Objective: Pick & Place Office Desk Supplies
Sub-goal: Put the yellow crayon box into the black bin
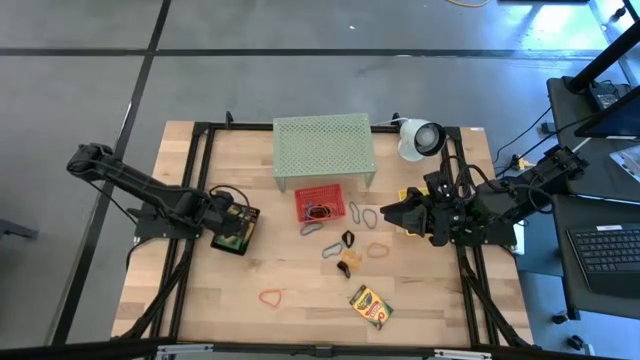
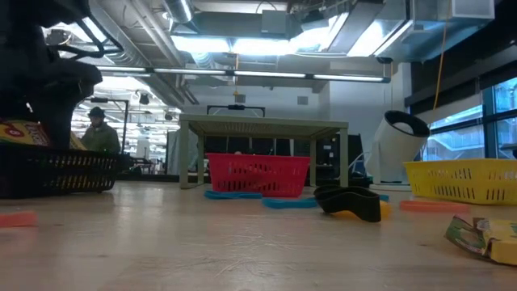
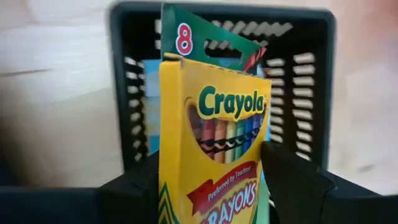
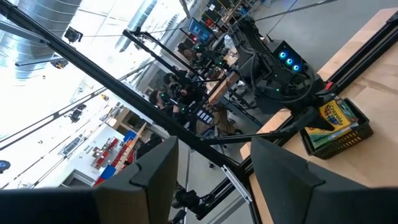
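Observation:
A yellow-and-green crayon box (image 3: pixel 214 143) lies tilted at the black basket (image 3: pixel 311 93) at the table's left, its lower part between the fingers of my left gripper (image 3: pixel 211 180), which points steeply down and is open. The basket (image 1: pixel 233 232) sits under that gripper (image 1: pixel 238 222). Another crayon box (image 1: pixel 370 305) lies flat near the front edge. Rubber bands (image 1: pixel 271 297) (image 1: pixel 378 250) and clips (image 1: pixel 348 240) lie mid-table. My right gripper (image 1: pixel 405 212) hangs open, level and raised at the right, holding nothing. My left gripper's fingers (image 3: pixel 292 180) stand on either side of the crayon box's lower part (image 3: pixel 205 199), coming from above. I cannot tell whether they touch its sides. The box is tilted with its green hang tab (image 3: pixel 186 37) away from the fingers, and its bottom end is hidden.
A red basket (image 1: pixel 320 203) with bands sits before the pale green mesh stand (image 1: pixel 323 148). A white round device (image 1: pixel 420 138) stands at the back right. A yellow basket (image 2: pixel 460 179) is under my right arm. Bare wood lies front left.

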`<action>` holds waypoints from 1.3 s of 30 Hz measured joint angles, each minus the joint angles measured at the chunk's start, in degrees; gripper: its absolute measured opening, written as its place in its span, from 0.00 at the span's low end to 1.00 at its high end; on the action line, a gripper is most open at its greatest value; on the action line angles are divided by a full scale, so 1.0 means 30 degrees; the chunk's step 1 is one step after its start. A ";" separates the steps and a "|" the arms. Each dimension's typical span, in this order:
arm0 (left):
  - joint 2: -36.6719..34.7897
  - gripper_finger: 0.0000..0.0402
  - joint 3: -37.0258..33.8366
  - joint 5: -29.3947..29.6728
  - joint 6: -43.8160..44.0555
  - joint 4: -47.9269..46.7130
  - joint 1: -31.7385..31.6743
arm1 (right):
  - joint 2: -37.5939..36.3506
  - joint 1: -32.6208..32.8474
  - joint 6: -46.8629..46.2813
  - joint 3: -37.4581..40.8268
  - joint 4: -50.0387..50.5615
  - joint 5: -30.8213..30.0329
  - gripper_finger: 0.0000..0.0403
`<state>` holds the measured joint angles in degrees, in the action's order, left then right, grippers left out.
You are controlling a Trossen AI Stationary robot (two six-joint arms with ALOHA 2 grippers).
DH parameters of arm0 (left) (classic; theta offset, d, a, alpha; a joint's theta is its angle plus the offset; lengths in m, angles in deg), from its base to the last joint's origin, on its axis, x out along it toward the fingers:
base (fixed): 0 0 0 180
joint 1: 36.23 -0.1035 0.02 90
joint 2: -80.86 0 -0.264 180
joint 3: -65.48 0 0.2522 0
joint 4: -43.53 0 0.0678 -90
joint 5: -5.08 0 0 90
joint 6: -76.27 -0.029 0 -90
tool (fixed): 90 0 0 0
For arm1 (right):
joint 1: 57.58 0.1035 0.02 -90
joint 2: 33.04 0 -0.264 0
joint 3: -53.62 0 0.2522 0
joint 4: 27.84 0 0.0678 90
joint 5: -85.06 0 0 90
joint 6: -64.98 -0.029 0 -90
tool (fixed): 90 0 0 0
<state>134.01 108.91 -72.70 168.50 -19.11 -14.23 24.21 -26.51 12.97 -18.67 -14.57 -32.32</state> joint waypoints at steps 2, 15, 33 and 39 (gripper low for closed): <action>-0.0003 0.53 0.0000 0.0138 0.0280 -0.0258 -0.0360 | 0.0000 0.0000 0.0000 0.0000 0.0000 0.0000 0.51; 0.0061 0.54 -0.0015 -0.0915 -0.1542 0.1198 -0.1268 | 0.0000 0.0000 0.0051 0.0000 0.0007 0.0000 0.51; -0.0433 0.53 0.0348 -0.2427 -0.1867 -0.0494 -0.3033 | 0.0000 0.0000 0.0047 0.0000 -0.0007 0.0000 0.51; -0.0377 0.53 0.2517 -0.2515 -0.2788 -0.3360 -0.3601 | 0.0000 0.0000 0.0058 0.0000 -0.0051 0.0000 0.51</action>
<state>132.88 116.46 -80.24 160.13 -29.19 -25.03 24.21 -26.51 13.14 -18.67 -14.73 -32.32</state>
